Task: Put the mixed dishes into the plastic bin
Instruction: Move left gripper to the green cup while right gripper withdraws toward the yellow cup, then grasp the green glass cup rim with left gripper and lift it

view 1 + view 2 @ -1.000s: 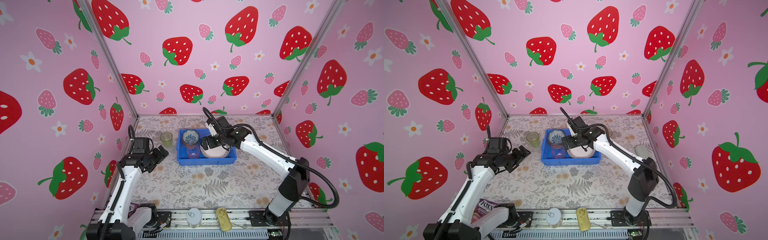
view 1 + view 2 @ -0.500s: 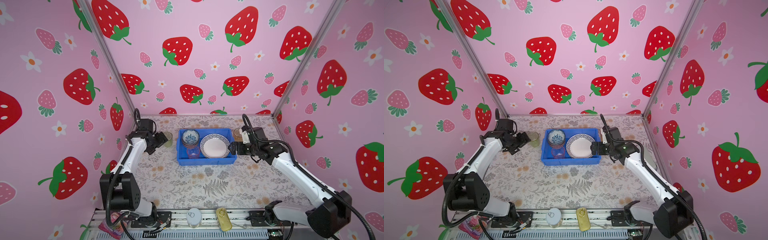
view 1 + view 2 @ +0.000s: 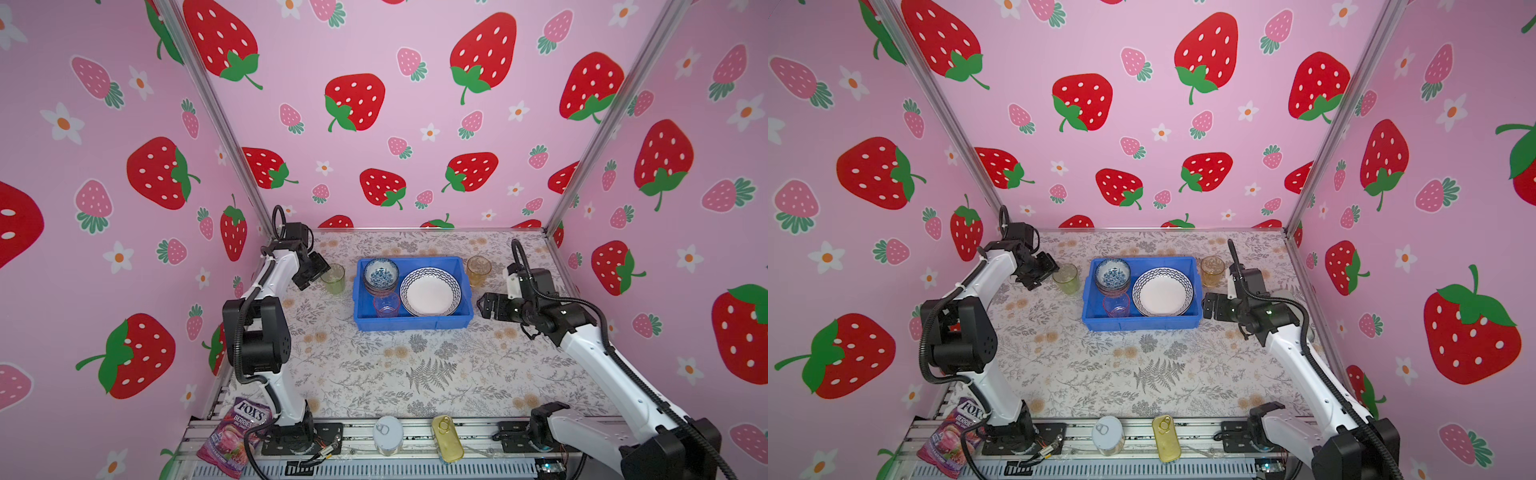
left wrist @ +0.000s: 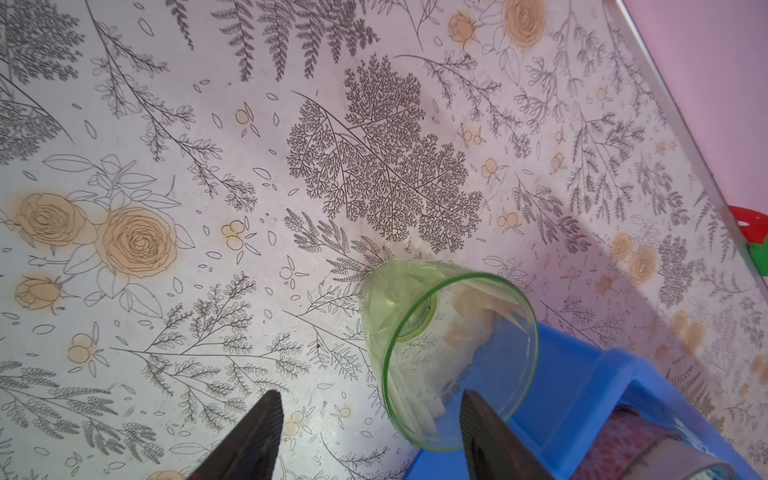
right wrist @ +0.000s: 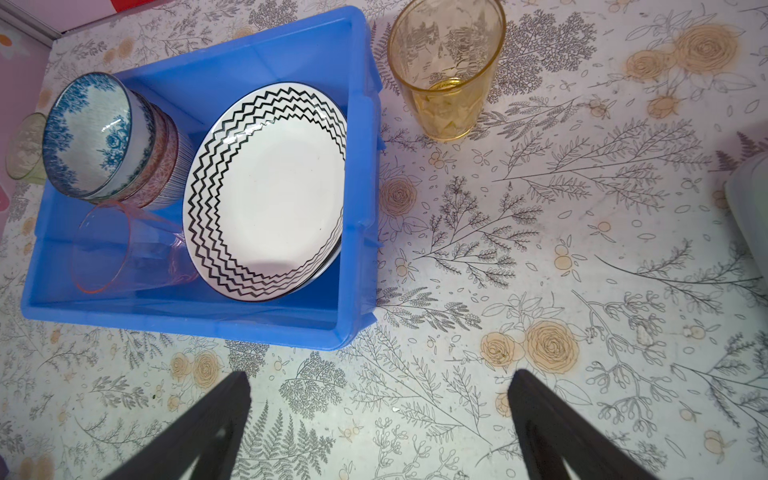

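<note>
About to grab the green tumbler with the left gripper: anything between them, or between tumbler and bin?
Nothing visible: the green tumbler stands right ahead of the open left gripper, beside the blue bin. Stacked bowls and a pink tumbler occupy that end of it.

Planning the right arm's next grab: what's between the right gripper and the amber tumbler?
Nothing but bare table between the right gripper and the amber tumbler, clearest in the right wrist view; the bin sits alongside.

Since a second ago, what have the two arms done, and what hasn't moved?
The right gripper withdrew from the plate in the bin to its right, open. The left gripper reached the green tumbler, not yet gripping. Bin, amber tumbler unmoved.
</note>
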### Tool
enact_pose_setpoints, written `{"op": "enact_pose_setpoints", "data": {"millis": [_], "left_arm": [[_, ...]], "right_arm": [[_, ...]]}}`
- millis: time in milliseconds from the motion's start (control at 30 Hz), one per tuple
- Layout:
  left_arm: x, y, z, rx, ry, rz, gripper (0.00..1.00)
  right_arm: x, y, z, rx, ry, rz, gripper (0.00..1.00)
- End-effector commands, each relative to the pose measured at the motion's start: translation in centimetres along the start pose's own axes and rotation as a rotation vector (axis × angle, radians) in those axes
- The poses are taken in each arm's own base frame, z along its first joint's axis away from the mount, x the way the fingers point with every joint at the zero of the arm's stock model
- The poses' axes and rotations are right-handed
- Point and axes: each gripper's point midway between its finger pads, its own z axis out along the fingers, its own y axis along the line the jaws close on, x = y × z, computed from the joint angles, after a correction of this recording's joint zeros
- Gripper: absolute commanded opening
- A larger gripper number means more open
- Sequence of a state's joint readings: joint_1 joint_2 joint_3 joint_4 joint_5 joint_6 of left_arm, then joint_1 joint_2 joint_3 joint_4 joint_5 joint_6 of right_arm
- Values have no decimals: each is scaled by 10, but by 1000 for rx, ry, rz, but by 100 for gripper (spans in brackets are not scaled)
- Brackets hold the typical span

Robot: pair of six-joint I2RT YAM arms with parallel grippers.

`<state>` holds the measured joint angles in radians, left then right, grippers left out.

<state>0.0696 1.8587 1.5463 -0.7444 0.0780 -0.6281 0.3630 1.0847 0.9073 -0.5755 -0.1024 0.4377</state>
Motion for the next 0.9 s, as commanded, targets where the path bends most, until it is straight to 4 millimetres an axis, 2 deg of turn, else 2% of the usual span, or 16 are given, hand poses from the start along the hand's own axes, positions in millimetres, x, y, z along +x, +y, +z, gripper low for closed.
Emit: {"op": "enact_pose_setpoints", "data": {"millis": [0,267,433,867], "left_arm": [[-10,-4,-6,-26,-25,16,70],[-5,-14,9,-65,-3,88,68],[3,-20,23,-102,28,131,62],[10,-9,32,-155,36,135,43]], "right_arm": [[2,-6,2,-9,1,-21,99],[5,-17,10,-9,25,-44,99],[8,-23,17,-20,44,-50,99],[10,-32,28,-38,71,-49,99]]}}
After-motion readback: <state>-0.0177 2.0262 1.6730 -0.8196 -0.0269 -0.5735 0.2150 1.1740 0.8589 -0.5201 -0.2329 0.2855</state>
